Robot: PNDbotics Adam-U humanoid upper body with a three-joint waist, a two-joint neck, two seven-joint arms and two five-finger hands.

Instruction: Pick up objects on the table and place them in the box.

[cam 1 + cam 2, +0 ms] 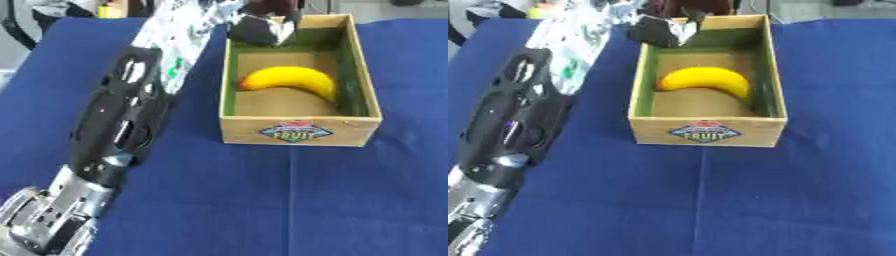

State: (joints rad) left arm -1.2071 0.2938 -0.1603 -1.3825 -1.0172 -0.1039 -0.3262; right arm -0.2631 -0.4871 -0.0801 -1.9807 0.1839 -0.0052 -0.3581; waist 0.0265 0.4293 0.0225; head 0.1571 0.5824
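Left arm: long black-and-silver robot arm (118, 125) reaching from lower left across blue cloth-covered table (289, 200).
Left hand: black hand (261, 27) over box's far left corner; finger state cannot be told.
Box: open wooden fruit crate (302, 131), upright.
Banana: curved yellow banana (293, 80) lying inside the crate.

A: From where is the scene viewed?
B: From the head, looking steeply down on the blue worktop (350, 200), at close range.
A: What is shared by the two eyes?
B: Nearly everything: the box (299, 131) and the left arm (514, 125), shifted slightly sideways between views.
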